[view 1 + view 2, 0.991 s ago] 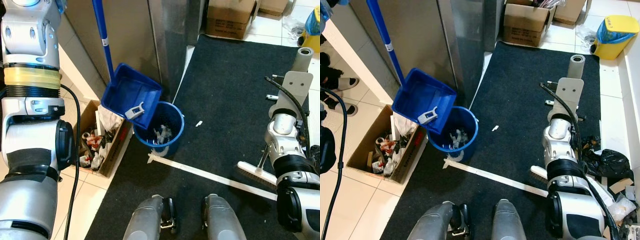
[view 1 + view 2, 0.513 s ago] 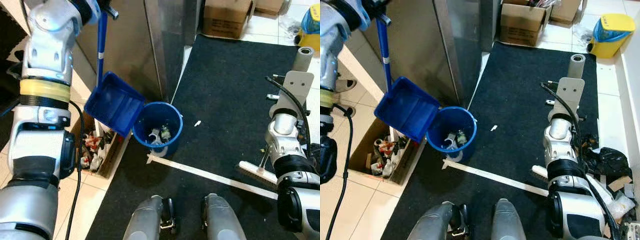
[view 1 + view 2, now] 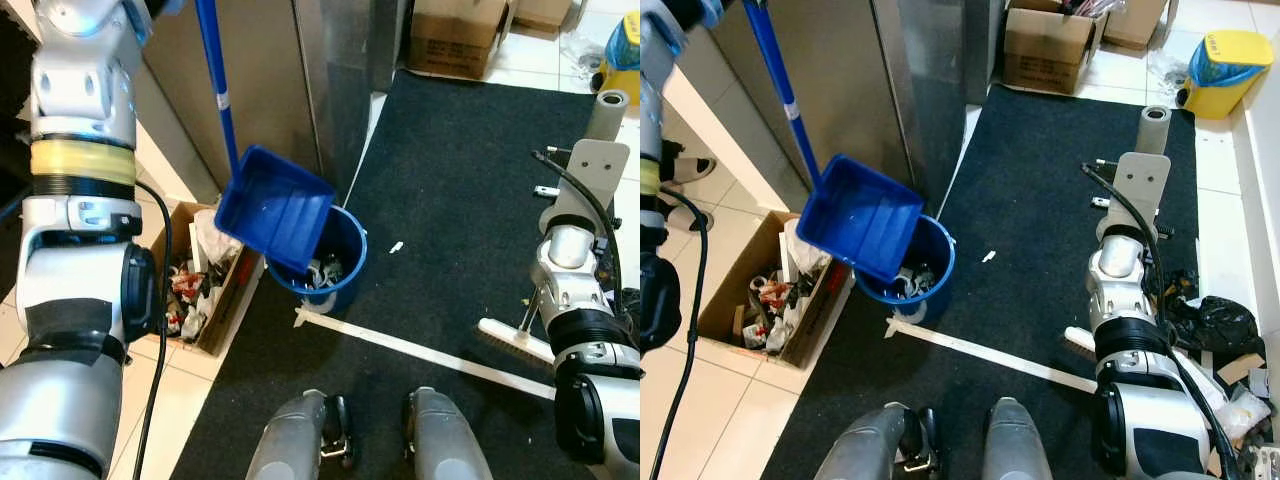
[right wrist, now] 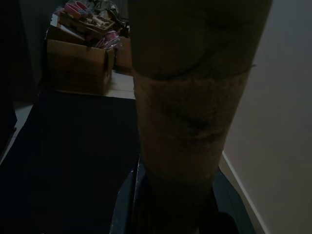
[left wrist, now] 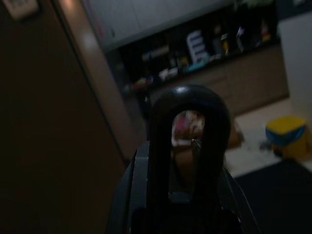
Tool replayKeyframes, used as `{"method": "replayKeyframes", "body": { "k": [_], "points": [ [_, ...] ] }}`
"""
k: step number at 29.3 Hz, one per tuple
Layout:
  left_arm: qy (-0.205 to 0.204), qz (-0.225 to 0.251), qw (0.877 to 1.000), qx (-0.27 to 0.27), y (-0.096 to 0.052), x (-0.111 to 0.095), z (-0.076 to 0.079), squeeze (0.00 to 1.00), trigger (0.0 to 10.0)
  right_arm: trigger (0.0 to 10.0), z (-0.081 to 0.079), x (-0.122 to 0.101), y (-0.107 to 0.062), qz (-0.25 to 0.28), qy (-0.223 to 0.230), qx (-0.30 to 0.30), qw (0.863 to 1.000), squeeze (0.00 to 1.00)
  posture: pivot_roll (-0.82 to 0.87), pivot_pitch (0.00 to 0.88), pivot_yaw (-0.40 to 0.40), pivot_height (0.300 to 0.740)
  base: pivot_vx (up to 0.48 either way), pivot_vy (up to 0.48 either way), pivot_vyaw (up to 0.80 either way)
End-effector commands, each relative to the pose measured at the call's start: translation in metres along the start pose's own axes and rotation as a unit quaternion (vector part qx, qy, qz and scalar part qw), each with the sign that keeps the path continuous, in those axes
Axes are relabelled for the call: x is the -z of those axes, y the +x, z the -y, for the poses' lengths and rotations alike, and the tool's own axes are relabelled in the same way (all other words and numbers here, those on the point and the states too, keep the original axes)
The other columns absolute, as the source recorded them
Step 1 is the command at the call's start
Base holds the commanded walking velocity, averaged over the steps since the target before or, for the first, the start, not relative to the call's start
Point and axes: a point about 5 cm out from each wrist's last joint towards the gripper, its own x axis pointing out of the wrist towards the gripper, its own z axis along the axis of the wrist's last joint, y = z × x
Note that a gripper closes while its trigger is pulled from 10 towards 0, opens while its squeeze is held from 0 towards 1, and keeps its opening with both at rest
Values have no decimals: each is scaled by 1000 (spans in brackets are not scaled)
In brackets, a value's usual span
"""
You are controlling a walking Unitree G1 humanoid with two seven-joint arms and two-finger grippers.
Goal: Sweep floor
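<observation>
A black mat (image 3: 470,200) covers the floor beside a steel cabinet (image 3: 910,90), white tiles (image 3: 710,400) run along the left, and cardboard boxes (image 3: 1045,45) and a yellow bin (image 3: 1225,60) sit at the far end. The blue dustpan (image 3: 275,208) on its long blue handle (image 3: 215,85) tilts over the rim of the blue bucket (image 3: 335,270), litter lying inside. The left hand (image 5: 187,146) looks closed on that handle, and the right hand (image 4: 170,204) grips the broom's pale pole (image 4: 190,97), brush head (image 3: 515,340) down on the mat.
</observation>
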Motion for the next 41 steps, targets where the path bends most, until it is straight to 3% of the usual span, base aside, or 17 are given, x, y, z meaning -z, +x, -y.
{"method": "replayKeyframes", "body": {
  "k": [1,7,11,13,14,15,16,18,22,30,33,36,41],
  "points": [
    [-13,45,999,-9,1,-23,-3,0,10000,10000,-4,-10,2,14,21,-2,1000,0,-9,56,92,740,0,0,0],
    [-63,53,996,-22,0,-19,4,0,10000,10000,0,-11,4,-1,56,7,998,0,-8,55,95,740,0,0,0],
    [-177,51,981,-63,-6,0,16,0,10000,10000,13,-28,11,3,119,39,992,0,-31,53,97,740,0,0,0],
    [-180,48,980,-64,-6,2,19,0,10000,10000,15,-31,12,5,124,41,991,0,-31,53,97,740,0,0,0],
    [-185,44,980,-59,-5,6,32,0,10000,10000,19,-38,15,17,132,44,990,0,-37,51,95,740,0,0,0],
    [-185,44,980,-59,-5,6,32,0,10000,10000,19,-38,15,17,132,44,990,0,-37,51,95,740,0,0,0],
    [-184,39,981,-39,-4,11,48,0,10000,10000,20,-43,16,25,139,42,989,0,-43,46,91,740,0,0,0],
    [-190,37,981,-34,-4,14,54,0,10000,10000,20,-44,17,26,140,42,989,0,-43,46,91,740,0,0,0],
    [-207,10,978,-13,-8,31,84,0,10000,10000,19,-51,16,34,146,39,988,0,-56,38,85,740,0,0,0],
    [-252,-14,966,-59,-19,44,92,0,10000,10000,17,-67,17,62,138,29,988,0,-59,23,62,740,0,0,0],
    [-248,-17,967,-62,-21,46,92,0,10000,10000,16,-68,18,64,133,25,989,0,-57,21,56,740,0,0,0],
    [-217,-37,973,-74,-27,52,91,0,10000,10000,14,-65,17,64,107,20,992,0,-53,16,47,740,0,0,0],
    [-212,-56,972,-80,-32,59,95,0,10000,10000,14,-59,16,51,109,20,993,0,-55,15,48,740,0,0,-170]
  ]
}}
